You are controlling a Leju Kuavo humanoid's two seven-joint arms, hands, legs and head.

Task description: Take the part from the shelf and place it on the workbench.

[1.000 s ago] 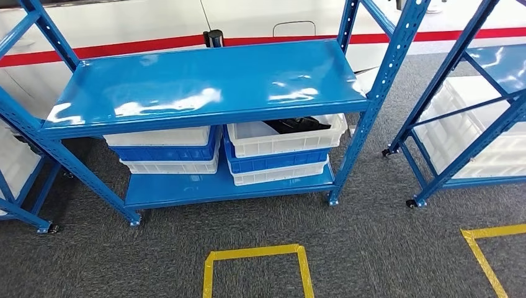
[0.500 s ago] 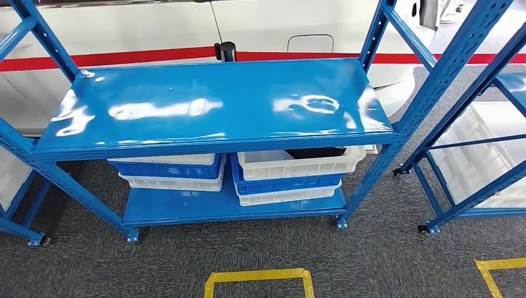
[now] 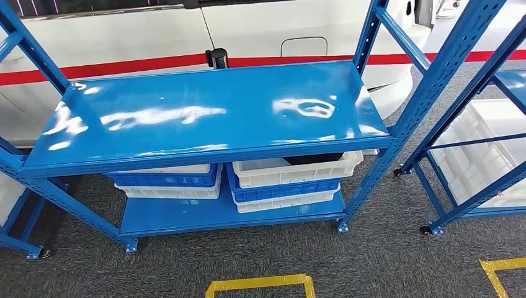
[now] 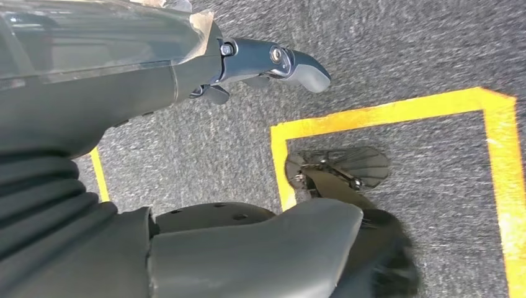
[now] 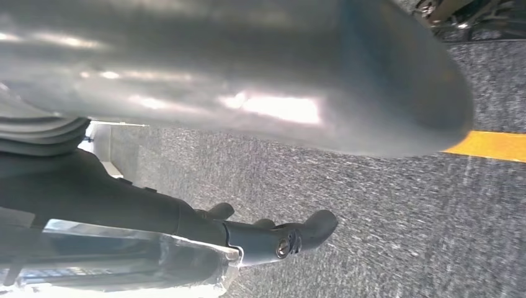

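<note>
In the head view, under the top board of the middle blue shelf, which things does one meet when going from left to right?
Left stack of crates → right stack of crates, with a dark part in its top white crate → white crates in the neighbouring shelf.

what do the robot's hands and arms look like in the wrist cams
The left hand has dark grey fingers with rounded tips, silver pivot screws and a thick matte grey thumb, behind a black ribbed cover with a clear taped wrap. The right hand has the same dark fingers, a silver pivot and a clear wrap.
</note>
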